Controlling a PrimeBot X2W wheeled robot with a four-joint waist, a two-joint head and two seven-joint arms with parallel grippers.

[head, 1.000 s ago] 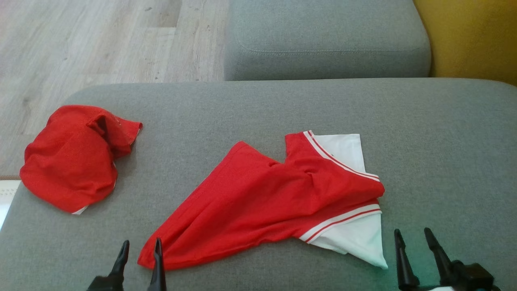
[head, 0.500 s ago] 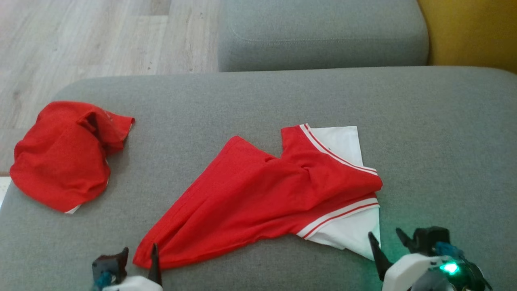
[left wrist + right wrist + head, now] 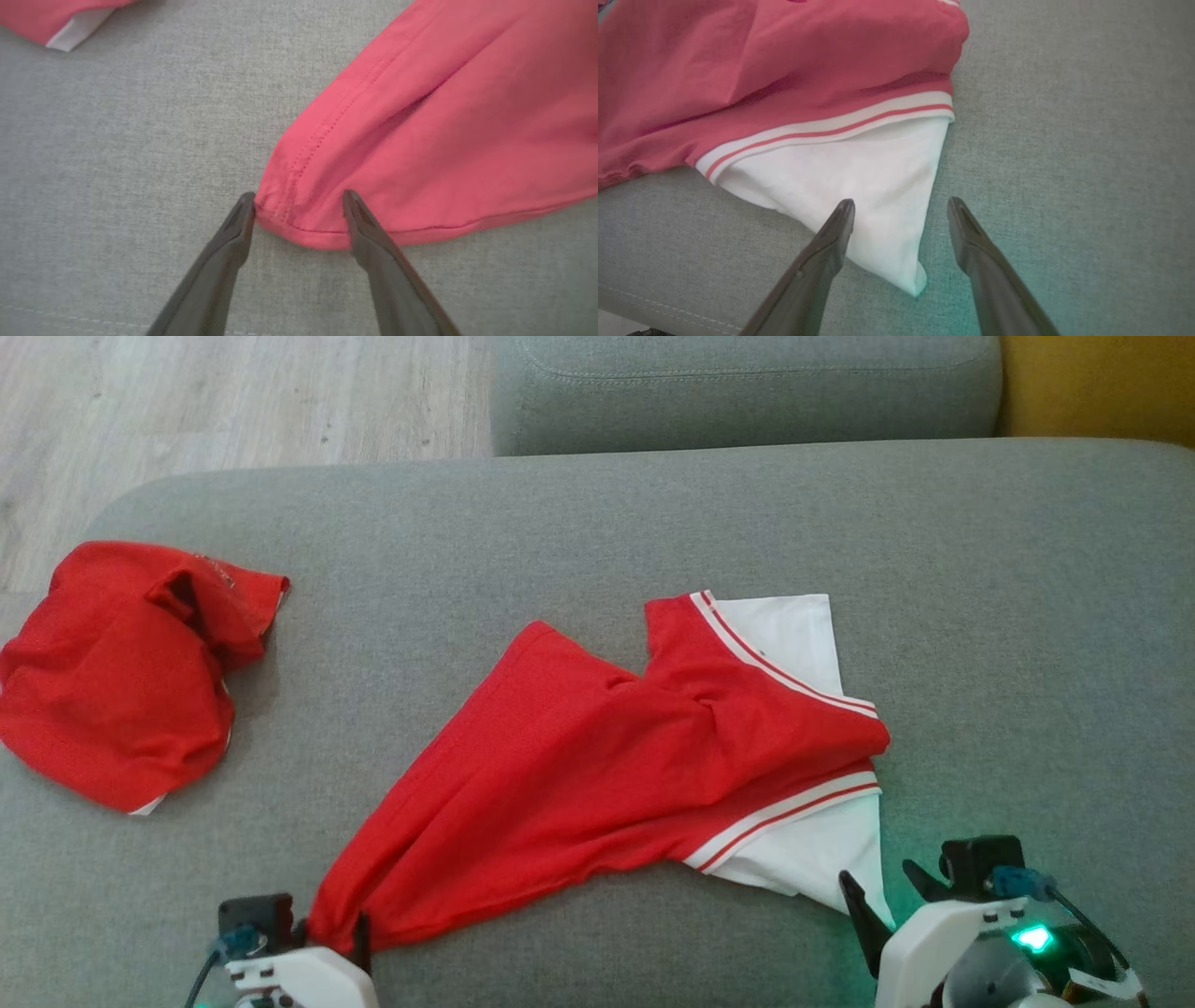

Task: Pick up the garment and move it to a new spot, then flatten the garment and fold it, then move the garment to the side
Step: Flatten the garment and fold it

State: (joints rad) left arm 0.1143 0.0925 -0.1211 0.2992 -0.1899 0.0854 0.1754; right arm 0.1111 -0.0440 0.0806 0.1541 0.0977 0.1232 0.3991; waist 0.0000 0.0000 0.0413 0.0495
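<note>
Garment (image 3: pixel 597 775), red jersey w/ white striped trim, lies crumpled mid grey cushion (image 3: pixel 653 523). L gripper (image 3: pixel 299 195): jaws apart, straddling red hem corner (image 3: pixel 303 228), not clamped. R gripper (image 3: pixel 901 201): jaws apart either side of white corner tip (image 3: pixel 906 270). 2nd red garment (image 3: pixel 112 672) near cushion's left edge.
</note>
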